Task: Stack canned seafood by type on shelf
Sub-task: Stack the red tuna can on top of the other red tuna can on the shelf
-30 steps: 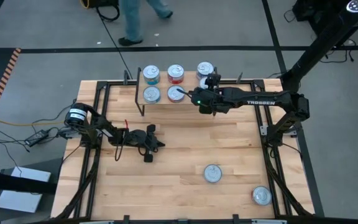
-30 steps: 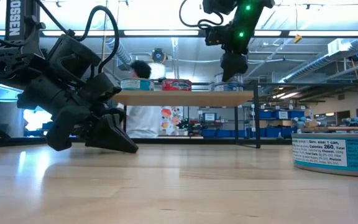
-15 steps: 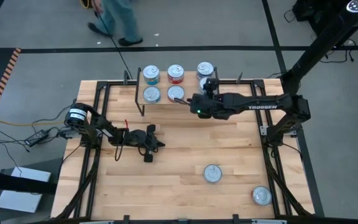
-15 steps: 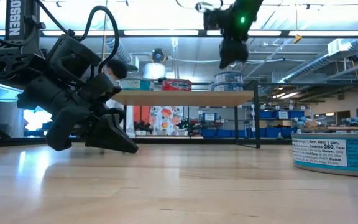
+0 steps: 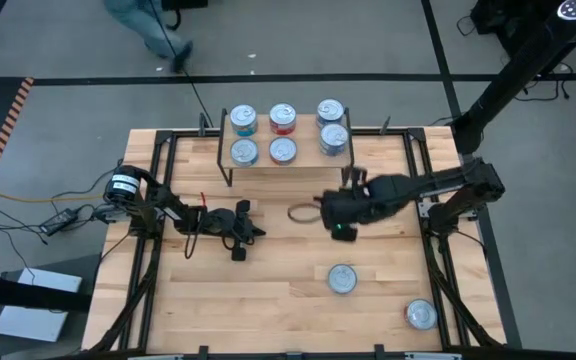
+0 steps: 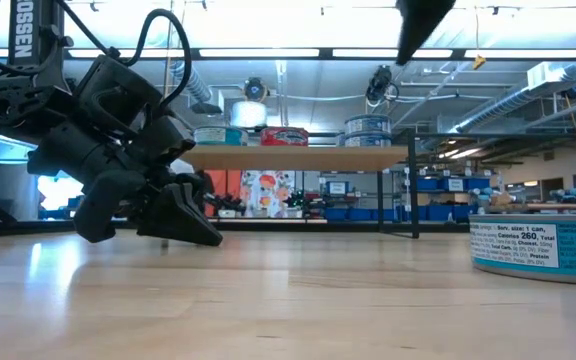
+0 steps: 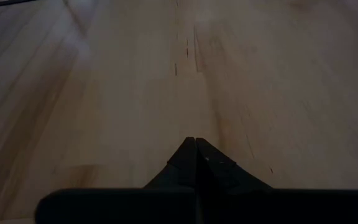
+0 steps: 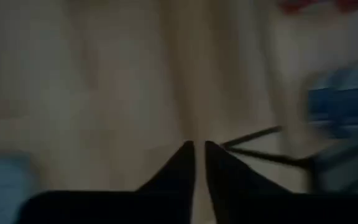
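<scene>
Hovering mid-table – right pincer (image 5: 303, 212), shelf (image 5: 281, 160) beyond, almost closed

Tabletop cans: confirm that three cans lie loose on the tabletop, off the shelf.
Not three, but two. The high view shows only two cans loose on the tabletop, off the shelf: one can near the middle and another can by the near right corner.

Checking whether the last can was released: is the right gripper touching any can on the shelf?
Apart. The high view shows the right gripper over bare table, with open wood between it and the shelf cans.
</scene>
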Tool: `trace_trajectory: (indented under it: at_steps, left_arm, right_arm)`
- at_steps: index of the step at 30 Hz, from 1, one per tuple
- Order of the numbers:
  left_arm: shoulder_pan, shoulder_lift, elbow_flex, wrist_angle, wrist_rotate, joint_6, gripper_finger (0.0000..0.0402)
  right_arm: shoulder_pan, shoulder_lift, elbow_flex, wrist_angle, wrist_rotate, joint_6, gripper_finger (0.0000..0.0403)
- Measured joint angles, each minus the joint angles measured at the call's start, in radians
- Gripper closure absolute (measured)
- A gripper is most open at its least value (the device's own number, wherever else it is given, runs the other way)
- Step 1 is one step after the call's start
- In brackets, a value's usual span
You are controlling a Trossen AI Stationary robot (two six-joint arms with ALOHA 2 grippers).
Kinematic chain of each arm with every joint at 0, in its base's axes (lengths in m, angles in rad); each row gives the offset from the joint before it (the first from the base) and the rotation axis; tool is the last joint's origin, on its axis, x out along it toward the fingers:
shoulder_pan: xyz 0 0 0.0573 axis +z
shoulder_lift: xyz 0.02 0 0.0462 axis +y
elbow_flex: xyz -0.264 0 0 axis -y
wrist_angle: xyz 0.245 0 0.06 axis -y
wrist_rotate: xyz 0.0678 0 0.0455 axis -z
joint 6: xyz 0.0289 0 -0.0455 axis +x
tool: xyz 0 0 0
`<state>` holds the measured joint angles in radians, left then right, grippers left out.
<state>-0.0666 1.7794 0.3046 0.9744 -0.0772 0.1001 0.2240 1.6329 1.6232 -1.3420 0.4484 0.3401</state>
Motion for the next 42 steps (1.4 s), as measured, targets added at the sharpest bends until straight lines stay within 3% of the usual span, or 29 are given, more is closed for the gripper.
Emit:
trace_trajectory:
  at_steps: [3,11,23,42]
  left_arm:
    - [0.000,0.000,0.000,0.001,0.005,0.000,0.0397]
    - [-0.001,0.001,-0.001,0.029,0.012,-0.007,0.0397]
    - [-0.001,0.001,0.000,0.120,0.139,-0.007,0.0397]
    - [-0.001,0.001,0.000,0.131,0.158,-0.008,0.0397]
  right_arm:
    - [0.078,0.000,-0.026,0.004,-0.088,0.086,0.0394]
    - [0.242,0.000,-0.160,0.087,-0.175,0.313,0.0387]
    - [0.369,0.000,-0.425,0.571,-0.383,0.521,0.0384]
    - [0.575,0.000,-0.526,0.355,-0.836,1.133,0.0398]
